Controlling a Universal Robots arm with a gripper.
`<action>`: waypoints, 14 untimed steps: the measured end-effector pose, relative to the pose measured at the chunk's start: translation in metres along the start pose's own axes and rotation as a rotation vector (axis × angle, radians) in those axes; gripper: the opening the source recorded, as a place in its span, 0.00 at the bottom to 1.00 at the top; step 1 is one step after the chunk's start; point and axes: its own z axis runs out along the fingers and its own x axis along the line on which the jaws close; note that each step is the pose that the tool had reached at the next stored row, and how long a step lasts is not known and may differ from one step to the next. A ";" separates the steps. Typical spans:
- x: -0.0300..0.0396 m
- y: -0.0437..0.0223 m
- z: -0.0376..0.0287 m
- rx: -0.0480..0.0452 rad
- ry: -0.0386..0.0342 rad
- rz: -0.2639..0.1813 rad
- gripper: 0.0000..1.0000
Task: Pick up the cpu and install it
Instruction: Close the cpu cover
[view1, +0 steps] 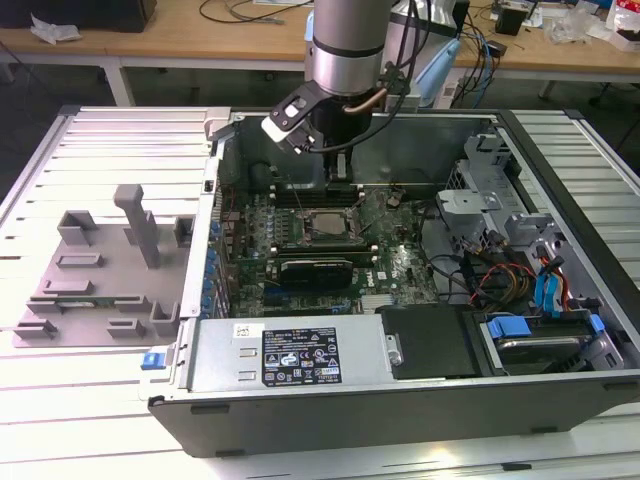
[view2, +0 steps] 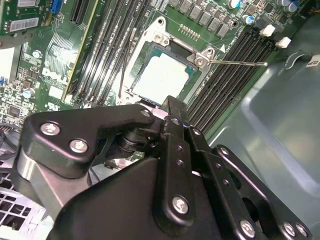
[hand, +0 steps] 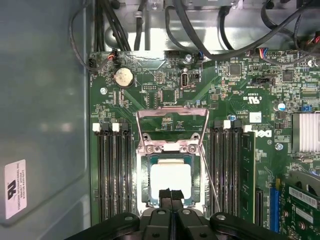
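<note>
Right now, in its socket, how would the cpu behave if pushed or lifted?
The cpu is flat and metal-topped, so probably stiff and unable to roll. Its shiny top may be slippery. The socket frame surrounds it, so sideways pushes likely would not shift it.

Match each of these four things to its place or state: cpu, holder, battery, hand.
Things:
1. cpu
2. holder
3. battery
4. hand

Places or states:
a. on the table, outside the case, at the exterior view's left
b. shut, hovering near the cpu
c. lying in the open socket
d. round and silvery, on the board

Pairs: 1-c, 2-a, 3-d, 4-b
</note>
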 end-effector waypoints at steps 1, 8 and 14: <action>0.0000 0.0000 -0.0008 0.0000 0.0000 0.000 0.11; 0.0003 0.0000 -0.0137 0.0000 0.0001 0.000 0.11; 0.0004 0.0014 -0.0183 0.0000 0.0000 0.000 0.11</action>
